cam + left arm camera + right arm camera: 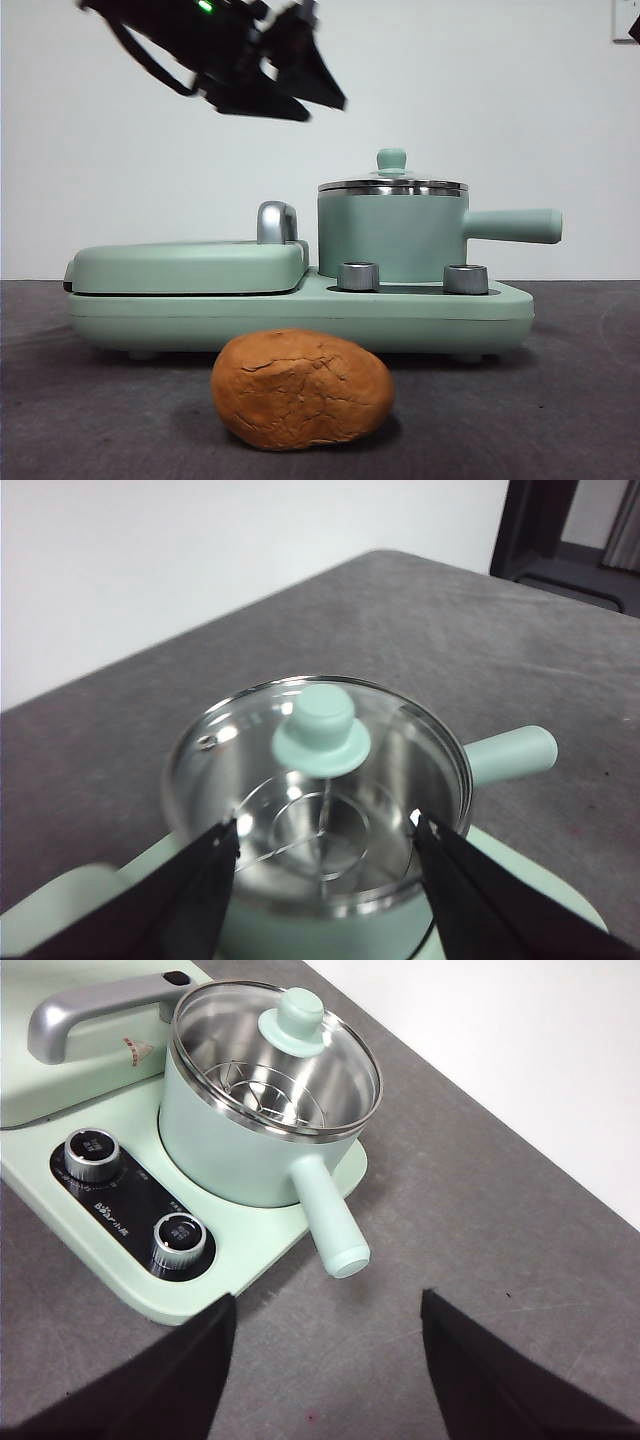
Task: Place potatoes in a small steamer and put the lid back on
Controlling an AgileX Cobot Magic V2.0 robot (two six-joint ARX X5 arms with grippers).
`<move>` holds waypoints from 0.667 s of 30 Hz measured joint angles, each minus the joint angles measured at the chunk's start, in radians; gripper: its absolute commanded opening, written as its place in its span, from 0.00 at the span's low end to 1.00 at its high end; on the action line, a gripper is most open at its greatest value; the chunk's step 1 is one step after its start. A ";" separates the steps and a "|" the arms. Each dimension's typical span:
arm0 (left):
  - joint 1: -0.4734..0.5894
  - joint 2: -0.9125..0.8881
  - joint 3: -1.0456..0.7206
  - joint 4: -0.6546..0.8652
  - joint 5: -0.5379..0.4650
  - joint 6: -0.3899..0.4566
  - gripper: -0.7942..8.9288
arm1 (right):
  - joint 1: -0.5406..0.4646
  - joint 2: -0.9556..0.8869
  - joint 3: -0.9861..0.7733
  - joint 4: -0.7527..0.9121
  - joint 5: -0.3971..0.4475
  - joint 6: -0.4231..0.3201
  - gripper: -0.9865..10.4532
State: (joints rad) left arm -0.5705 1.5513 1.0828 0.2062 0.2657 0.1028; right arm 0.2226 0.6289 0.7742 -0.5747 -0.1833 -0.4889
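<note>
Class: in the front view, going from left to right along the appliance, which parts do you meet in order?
Flat griddle cover → chrome handle → first dial → second dial → steamer's side handle.

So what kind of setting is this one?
Probably a lab tabletop staged as a kitchen: a mint-green cooker base carrying the small steamer, a potato on grey cloth, and a bare white wall behind.
</note>
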 measured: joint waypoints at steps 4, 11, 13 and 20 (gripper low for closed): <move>-0.018 0.110 0.102 0.001 0.000 -0.003 0.38 | 0.000 0.000 0.000 0.000 0.000 0.000 0.34; -0.035 0.251 0.251 0.002 0.000 -0.003 0.38 | 0.000 0.000 0.000 0.000 0.000 0.000 0.34; -0.039 0.285 0.287 0.002 0.000 -0.003 0.38 | 0.000 0.000 0.000 0.000 0.000 0.000 0.34; -0.043 0.364 0.353 0.003 0.000 -0.003 0.38 | 0.000 0.017 0.000 0.001 0.000 0.000 0.34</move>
State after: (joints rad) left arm -0.6132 1.9152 1.4361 0.2089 0.2657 0.0998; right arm 0.2226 0.6460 0.7746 -0.5739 -0.1833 -0.4885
